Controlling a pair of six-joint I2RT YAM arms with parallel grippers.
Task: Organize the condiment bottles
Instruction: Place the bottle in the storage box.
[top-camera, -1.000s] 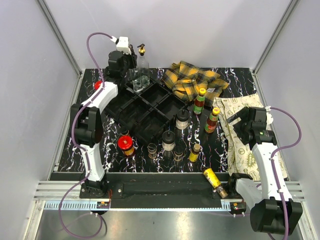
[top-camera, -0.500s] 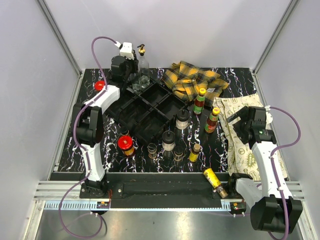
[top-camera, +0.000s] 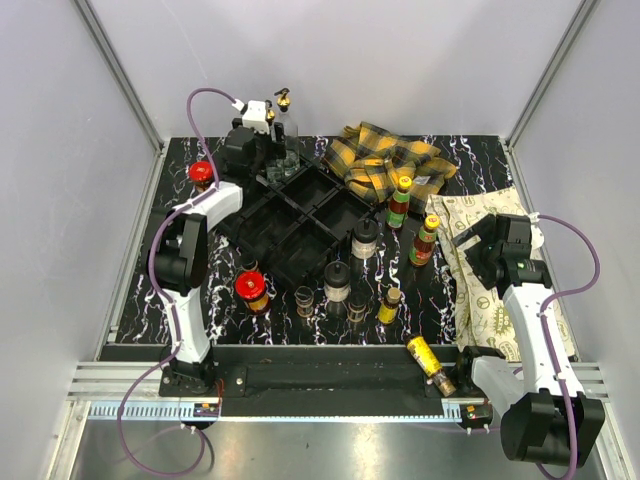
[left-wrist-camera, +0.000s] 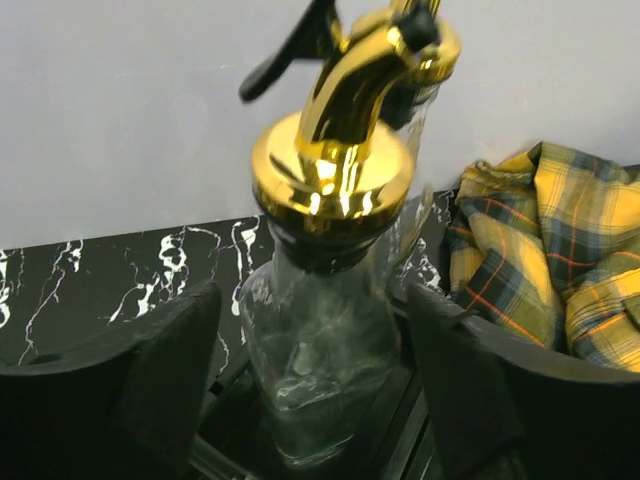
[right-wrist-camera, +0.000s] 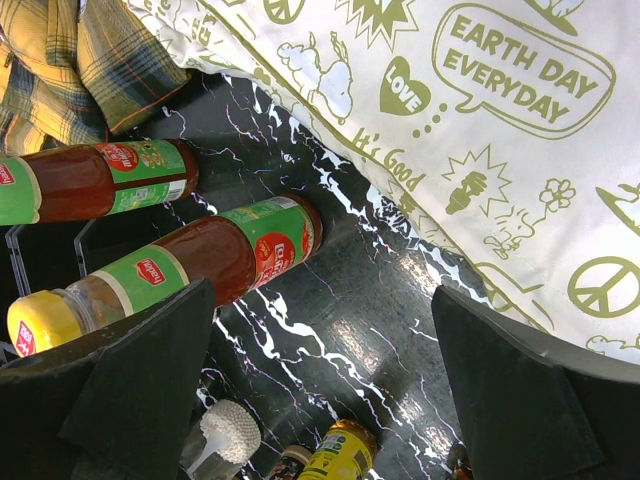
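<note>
Black marble tabletop (top-camera: 480, 158) carries everything. In the overhead view's upper left, the left hand (left-wrist-camera: 315, 340) stands open around a clear gold-spouted glass bottle (left-wrist-camera: 335, 170) at the black divided tray's (top-camera: 262, 215) far corner. Lift straight up, clear of the spout. The right hand (right-wrist-camera: 325, 370) hangs open.

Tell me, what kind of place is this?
Probably a robot lab cell, not a kitchen: bare grey walls, aluminium rails, a left arm and right arm bolted, condiment bottles on a marbled table.

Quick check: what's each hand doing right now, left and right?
Left hand: open around the gold-spouted glass bottle, not gripping.
Right hand: open, empty.
</note>
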